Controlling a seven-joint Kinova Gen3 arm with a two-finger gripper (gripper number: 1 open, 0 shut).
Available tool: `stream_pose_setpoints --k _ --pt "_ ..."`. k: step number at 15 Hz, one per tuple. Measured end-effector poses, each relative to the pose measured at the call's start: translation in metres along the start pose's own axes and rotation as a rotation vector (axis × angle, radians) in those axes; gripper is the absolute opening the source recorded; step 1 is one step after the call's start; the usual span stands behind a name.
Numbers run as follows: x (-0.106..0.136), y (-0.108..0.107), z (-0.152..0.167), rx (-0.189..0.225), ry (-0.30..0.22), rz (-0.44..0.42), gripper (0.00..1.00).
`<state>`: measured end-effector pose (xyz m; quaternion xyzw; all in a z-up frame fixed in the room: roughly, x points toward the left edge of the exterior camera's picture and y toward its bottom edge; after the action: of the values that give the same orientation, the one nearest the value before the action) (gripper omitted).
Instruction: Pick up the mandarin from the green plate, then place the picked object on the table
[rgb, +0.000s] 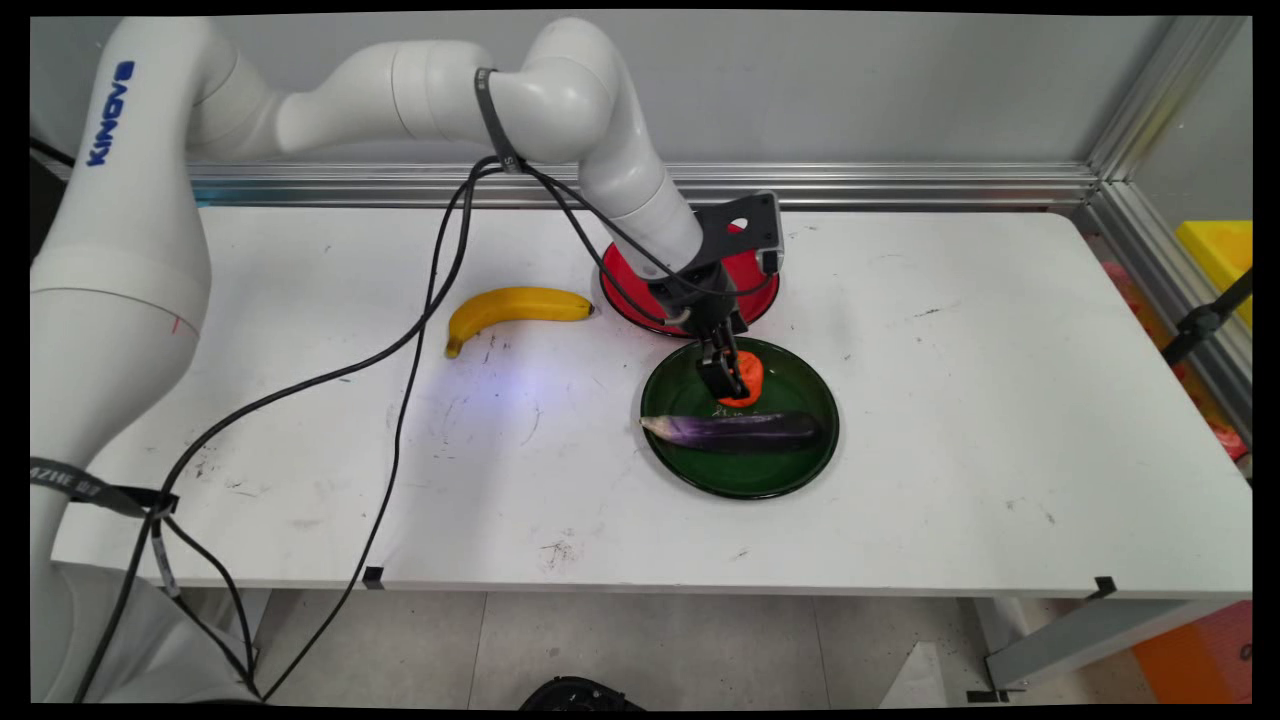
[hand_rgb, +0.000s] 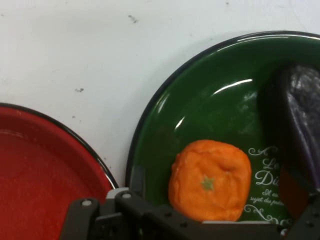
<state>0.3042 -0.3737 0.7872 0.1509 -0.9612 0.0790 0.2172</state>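
Orange and squat, a soft round tangerine-like fruit (hand_rgb: 210, 180) is seen on the glossy dark green plate (hand_rgb: 200, 105), at the lower centre of the hand view, directly ahead of the black two-finger gripper (rgb: 728, 372). The jaws are set apart, one on each side of it. A long purple aubergine (rgb: 735, 430) lies crosswise below it in the main view.

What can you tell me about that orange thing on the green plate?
The orange thing looks like a small mandarin, squat and slightly squarish, with a dimpled matte skin and a greenish stem scar facing the hand camera. It sits on the green plate, towards the red plate, apart from the purple eggplant. The gripper is right at it.
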Motion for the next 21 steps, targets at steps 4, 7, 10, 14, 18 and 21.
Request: stream_pose_setpoints --k 4,7,10,14,18,21 --pt "-0.003 0.0 0.006 0.0 0.001 0.001 0.0" --pt "-0.006 0.0 0.009 -0.003 0.0 0.0 0.0" --pt "-0.006 -0.002 0.009 -0.004 0.001 -0.005 0.0" --pt "-0.001 -0.006 -0.003 -0.016 0.014 -0.02 0.0" --pt "0.009 -0.012 -0.024 -0.024 0.027 -0.04 0.0" --pt "0.016 -0.016 -0.047 -0.032 0.027 -0.057 0.0"
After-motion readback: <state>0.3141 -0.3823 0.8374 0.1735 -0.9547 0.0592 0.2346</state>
